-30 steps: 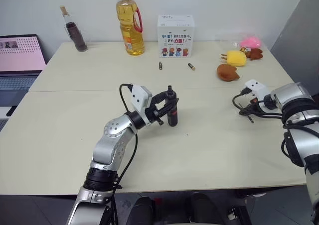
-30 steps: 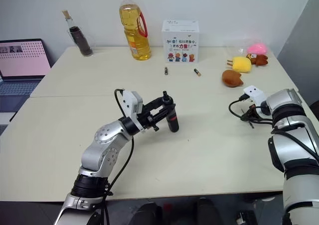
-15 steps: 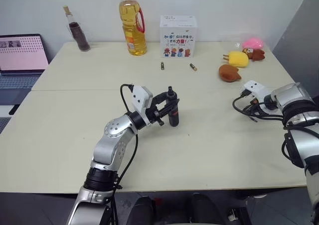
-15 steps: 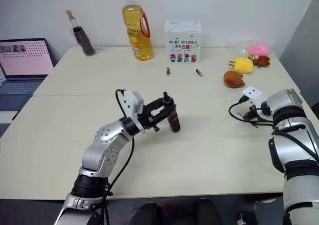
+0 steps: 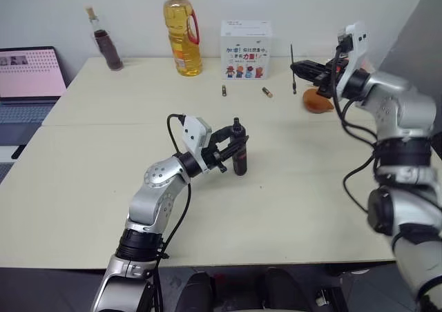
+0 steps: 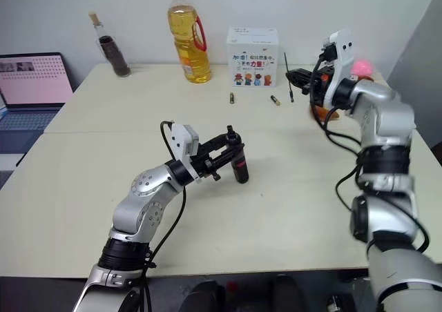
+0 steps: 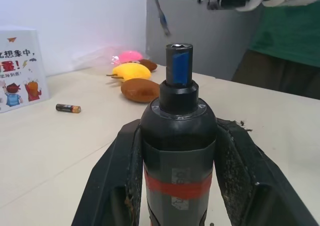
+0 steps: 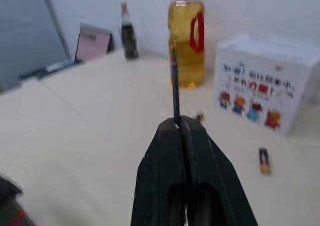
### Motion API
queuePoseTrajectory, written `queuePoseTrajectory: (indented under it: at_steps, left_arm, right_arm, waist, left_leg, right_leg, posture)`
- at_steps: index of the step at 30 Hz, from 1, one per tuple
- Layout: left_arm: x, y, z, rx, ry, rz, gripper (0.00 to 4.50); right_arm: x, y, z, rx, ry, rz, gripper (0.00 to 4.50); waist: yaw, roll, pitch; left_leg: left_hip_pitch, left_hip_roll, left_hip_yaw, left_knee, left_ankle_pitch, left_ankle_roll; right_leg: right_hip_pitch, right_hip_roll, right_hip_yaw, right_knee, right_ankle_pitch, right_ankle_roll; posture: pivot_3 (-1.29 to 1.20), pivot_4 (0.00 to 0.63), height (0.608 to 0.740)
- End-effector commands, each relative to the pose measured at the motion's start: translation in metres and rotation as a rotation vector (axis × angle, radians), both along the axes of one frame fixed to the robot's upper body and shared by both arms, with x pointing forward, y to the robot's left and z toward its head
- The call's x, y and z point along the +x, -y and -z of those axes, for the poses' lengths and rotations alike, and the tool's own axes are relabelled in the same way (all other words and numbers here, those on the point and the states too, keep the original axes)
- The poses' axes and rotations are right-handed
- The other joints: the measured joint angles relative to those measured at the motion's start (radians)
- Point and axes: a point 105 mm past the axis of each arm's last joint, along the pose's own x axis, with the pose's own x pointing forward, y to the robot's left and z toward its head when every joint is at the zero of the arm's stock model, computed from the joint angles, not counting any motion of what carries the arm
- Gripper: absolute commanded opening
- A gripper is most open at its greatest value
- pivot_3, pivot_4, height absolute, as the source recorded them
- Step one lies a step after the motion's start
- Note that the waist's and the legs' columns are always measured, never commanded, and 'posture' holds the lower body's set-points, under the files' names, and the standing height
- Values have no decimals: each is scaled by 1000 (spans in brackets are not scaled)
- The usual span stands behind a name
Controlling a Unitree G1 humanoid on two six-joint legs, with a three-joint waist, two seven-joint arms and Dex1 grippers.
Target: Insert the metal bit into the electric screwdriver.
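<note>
Bit [image 5: 293, 69] was pinched upright in my right gripper [image 5: 302, 68], raised over the far table, well apart from the screwdriver [image 5: 239, 150] clamped upright in my left gripper [image 5: 233, 151]; insertion not started, alignment left

The slim dark-grey electric screwdriver with a red band and blue tip [image 5: 239, 157] stands upright, tip up, near the counter's centre. The long thin grey metal bit [image 5: 293, 69] hangs upright in the air toward two o'clock, well apart from it.
</note>
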Motion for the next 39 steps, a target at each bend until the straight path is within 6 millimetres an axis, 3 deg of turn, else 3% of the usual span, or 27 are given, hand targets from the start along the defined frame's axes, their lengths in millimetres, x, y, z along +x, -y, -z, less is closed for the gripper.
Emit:
queuePoseTrajectory:
  at_steps: [1,5,8,21,25,33,39]
  left_arm:
    - [10,-7,9,28,-46,-43,1662]
    - [11,-6,7,33,-43,-33,1662]
    - [11,-5,6,34,-44,-31,1662]
    - [11,-4,6,35,-49,-46,1662]
    - [15,-4,1,15,-40,-77,1662]
    - [18,13,-43,-97,55,-53,1662]
    - [32,19,-54,-130,90,-122,1662]
  right_arm:
    - [-40,-35,-40,220,146,-31,8]
    - [-56,-54,-40,281,152,-53,8]
    - [-62,-64,-27,282,134,-77,8]
    - [-75,-75,-13,265,112,-51,8]
    - [-73,-73,-12,236,127,-9,8]
    - [-49,-55,-18,160,191,140,8]
    - [-39,-51,-24,89,263,229,8]
  waist:
    - [-1,1,0]
    - [-3,1,0]
    - [-4,0,0]
    - [-7,0,0]
    - [-7,0,0]
    - [-7,0,0]
    - [-6,0,0]
  left_leg:
    - [0,1,0,1,0,0]
    - [-1,-2,0,1,0,0]
    - [0,-2,0,0,0,0]
    - [0,-3,0,-1,0,0]
    - [0,-3,0,0,0,0]
    - [-1,-3,0,0,0,0]
    - [-3,-3,0,-1,0,0]
  right_leg:
    - [0,0,0,1,0,0]
    - [-1,0,0,0,0,0]
    - [-1,0,0,-1,0,0]
    - [-1,3,0,-1,0,0]
    - [-1,2,0,-1,0,0]
    - [-1,3,0,-1,0,0]
    - [-2,2,0,-4,0,0]
  posture:
    - [0,150,740]
    - [0,150,740]
    - [0,150,740]
    - [0,150,740]
    - [0,150,740]
    - [0,150,740]
    - [0,150,740]
